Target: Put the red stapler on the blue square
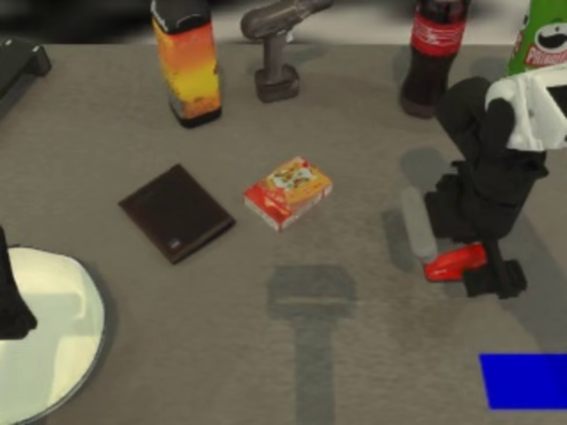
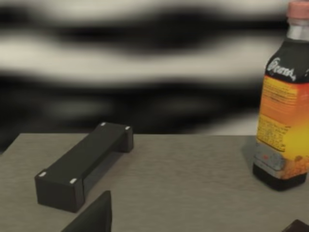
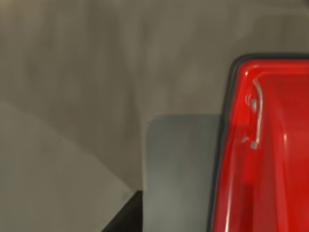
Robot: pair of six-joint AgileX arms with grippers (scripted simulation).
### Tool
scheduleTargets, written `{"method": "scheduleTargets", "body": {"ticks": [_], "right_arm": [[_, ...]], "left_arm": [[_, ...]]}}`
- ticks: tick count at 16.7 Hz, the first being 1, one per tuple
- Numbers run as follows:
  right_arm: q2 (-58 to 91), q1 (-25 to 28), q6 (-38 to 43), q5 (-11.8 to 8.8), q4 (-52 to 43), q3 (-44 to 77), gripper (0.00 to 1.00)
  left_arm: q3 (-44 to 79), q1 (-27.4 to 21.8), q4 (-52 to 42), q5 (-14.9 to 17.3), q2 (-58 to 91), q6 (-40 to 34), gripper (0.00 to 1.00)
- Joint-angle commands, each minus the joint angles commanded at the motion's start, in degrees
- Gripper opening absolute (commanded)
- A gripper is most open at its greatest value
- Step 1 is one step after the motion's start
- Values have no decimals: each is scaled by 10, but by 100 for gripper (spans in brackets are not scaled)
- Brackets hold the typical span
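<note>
The red stapler (image 1: 454, 263) is at the right of the table, slanted, its glossy body filling one side of the right wrist view (image 3: 270, 154). My right gripper (image 1: 480, 267) is shut on its wider end, with one dark finger (image 3: 126, 218) showing beside a grey shadow. That shadow runs right up to the stapler's edge. The blue square (image 1: 524, 381) lies flat at the front right corner, below and right of the stapler. My left gripper (image 2: 198, 228) is open and parked at the table's left edge.
A red-and-yellow snack box (image 1: 288, 192) and a dark wallet (image 1: 176, 212) lie mid-table. Along the back stand an orange bottle (image 1: 188, 62), a drill (image 1: 276, 53), a cola bottle (image 1: 432, 53) and a green can (image 1: 540, 35). A white disc (image 1: 49, 332) sits front left.
</note>
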Motion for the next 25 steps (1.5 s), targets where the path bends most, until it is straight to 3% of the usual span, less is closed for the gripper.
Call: {"method": "scheduleTargets", "body": {"ticks": [8, 19, 25], "right_arm": [[0, 0, 0, 0, 0, 0, 2], [-3, 0, -2, 0, -10, 9, 0], [-51, 2, -4, -1, -152, 94, 0]], "left_arm": [[0, 0, 0, 0, 0, 0, 100], [0, 0, 0, 0, 0, 0, 100], [0, 0, 0, 0, 0, 0, 100]]}}
